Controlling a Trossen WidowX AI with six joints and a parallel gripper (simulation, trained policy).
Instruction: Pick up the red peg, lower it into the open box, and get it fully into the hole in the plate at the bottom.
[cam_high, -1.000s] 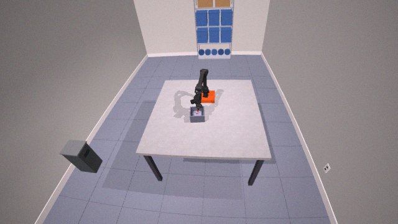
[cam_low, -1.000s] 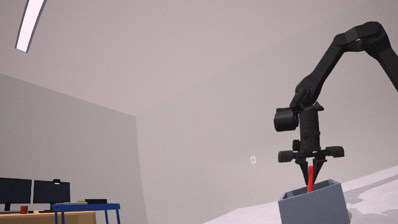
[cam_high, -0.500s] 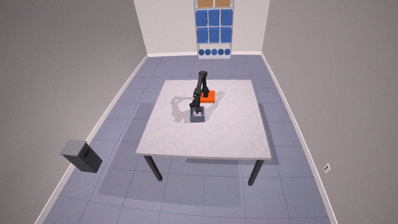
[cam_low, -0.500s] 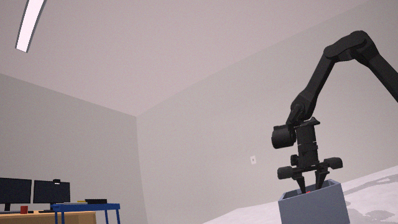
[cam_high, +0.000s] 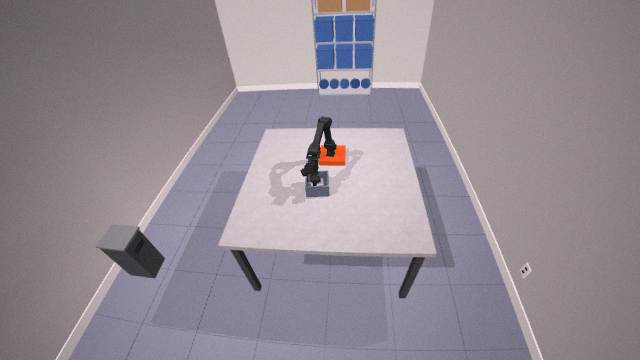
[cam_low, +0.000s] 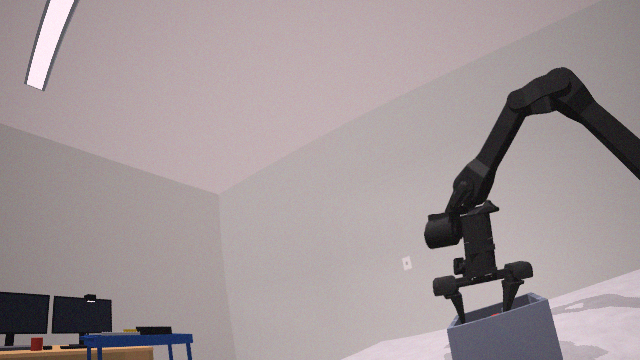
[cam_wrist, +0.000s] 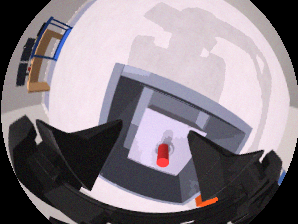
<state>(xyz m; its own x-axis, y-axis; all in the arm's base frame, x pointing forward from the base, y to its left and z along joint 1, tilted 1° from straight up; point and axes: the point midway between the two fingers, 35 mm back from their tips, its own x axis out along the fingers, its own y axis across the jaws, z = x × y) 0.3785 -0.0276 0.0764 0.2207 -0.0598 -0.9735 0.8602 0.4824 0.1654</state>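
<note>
The pincer (cam_low: 484, 317) (cam_wrist: 156, 129) is spread wide — between and below its fingers, the red peg (cam_wrist: 162, 156) stands inside the open box (cam_high: 317, 191) (cam_low: 505, 332) (cam_wrist: 170, 82).

a pale, faintly mottled table (cam_high: 370, 210) stands on dark legs. directly on its top sit a grey-blue open box (cam_high: 317, 191) (cam_low: 505, 332) (cam_wrist: 112, 102) and, near it, a flat orange block (cam_high: 340, 156) (cam_wrist: 207, 202) under the arm's foot.
</note>
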